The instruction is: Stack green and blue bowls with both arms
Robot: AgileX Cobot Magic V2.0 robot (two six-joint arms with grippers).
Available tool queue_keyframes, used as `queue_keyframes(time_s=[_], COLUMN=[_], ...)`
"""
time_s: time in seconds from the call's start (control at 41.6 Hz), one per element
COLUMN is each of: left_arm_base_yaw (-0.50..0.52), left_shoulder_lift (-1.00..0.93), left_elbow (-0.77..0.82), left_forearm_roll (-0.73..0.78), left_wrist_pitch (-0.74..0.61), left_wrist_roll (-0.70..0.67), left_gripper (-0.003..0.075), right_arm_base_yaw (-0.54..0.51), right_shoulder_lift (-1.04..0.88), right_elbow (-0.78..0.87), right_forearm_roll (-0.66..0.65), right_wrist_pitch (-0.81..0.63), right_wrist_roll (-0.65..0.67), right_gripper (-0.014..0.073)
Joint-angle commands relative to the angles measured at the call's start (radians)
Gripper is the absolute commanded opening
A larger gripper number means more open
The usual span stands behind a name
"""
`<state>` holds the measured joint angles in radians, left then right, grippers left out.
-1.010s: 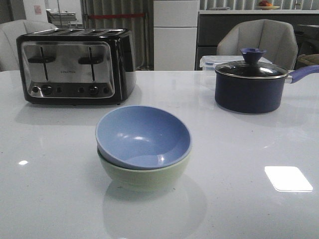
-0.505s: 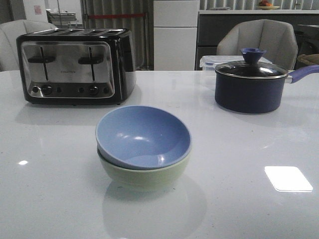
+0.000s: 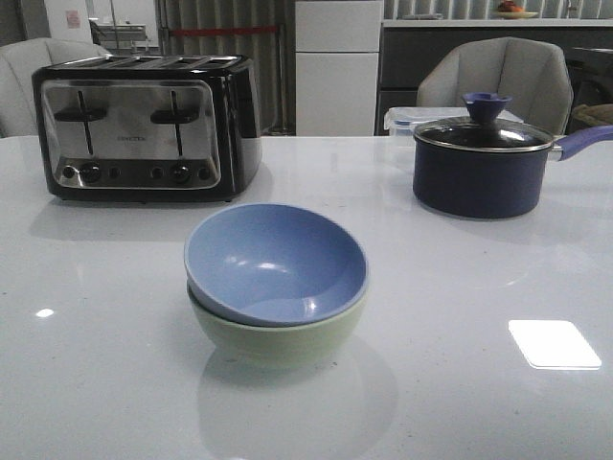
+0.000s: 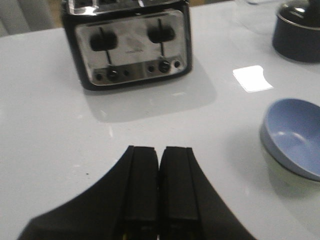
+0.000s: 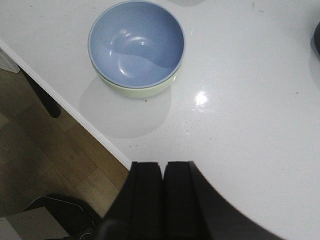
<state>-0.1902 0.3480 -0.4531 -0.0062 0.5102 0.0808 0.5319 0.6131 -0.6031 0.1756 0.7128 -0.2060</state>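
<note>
The blue bowl (image 3: 276, 261) sits nested inside the pale green bowl (image 3: 278, 340) at the middle of the white table, slightly tilted. Both bowls also show in the right wrist view, blue bowl (image 5: 136, 42) over green bowl (image 5: 145, 90), and at the edge of the left wrist view, blue bowl (image 4: 295, 136). My left gripper (image 4: 160, 149) is shut with nothing between its fingers, well away from the bowls. My right gripper (image 5: 163, 164) is shut and empty too, above the table's near edge. Neither gripper appears in the front view.
A black and chrome toaster (image 3: 144, 126) stands at the back left. A dark navy lidded saucepan (image 3: 484, 163) with a purple-blue handle stands at the back right, a clear lidded box (image 3: 407, 119) behind it. The table edge (image 5: 75, 117) drops to wooden floor.
</note>
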Motion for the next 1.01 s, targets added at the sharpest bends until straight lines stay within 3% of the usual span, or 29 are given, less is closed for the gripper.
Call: queue_keyframes(time_s=[0.0, 0.144, 0.457, 0.986], left_arm_base_yaw=[0.07, 0.144, 0.144, 0.144], left_shoulder_lift=[-0.107, -0.261, -0.374, -0.372], left_elbow=[0.101, 0.265, 0.464, 0.461], left_forearm_roll=[-0.006, -0.006, -0.04, -0.04], left_wrist_pitch=[-0.2, -0.314, -0.593, -0.62], left_wrist_roll=[-0.006, -0.006, -0.009, -0.009], left_gripper=[0.0093, 0.0093, 0.0093, 0.0093], right_arm_base_yaw=[-0.007, -0.007, -0.007, -0.007], right_shoulder_lift=[-0.004, -0.004, -0.004, -0.004], right_elbow=[-0.027, -0.027, -0.027, -0.027], right_forearm_roll=[0.006, 0.006, 0.006, 0.006], right_wrist_pitch=[-0.064, -0.064, -0.064, -0.065], right_wrist_roll=[0.0, 0.0, 0.0, 0.0], right_gripper=[0.0059, 0.0059, 0.0059, 0.0059])
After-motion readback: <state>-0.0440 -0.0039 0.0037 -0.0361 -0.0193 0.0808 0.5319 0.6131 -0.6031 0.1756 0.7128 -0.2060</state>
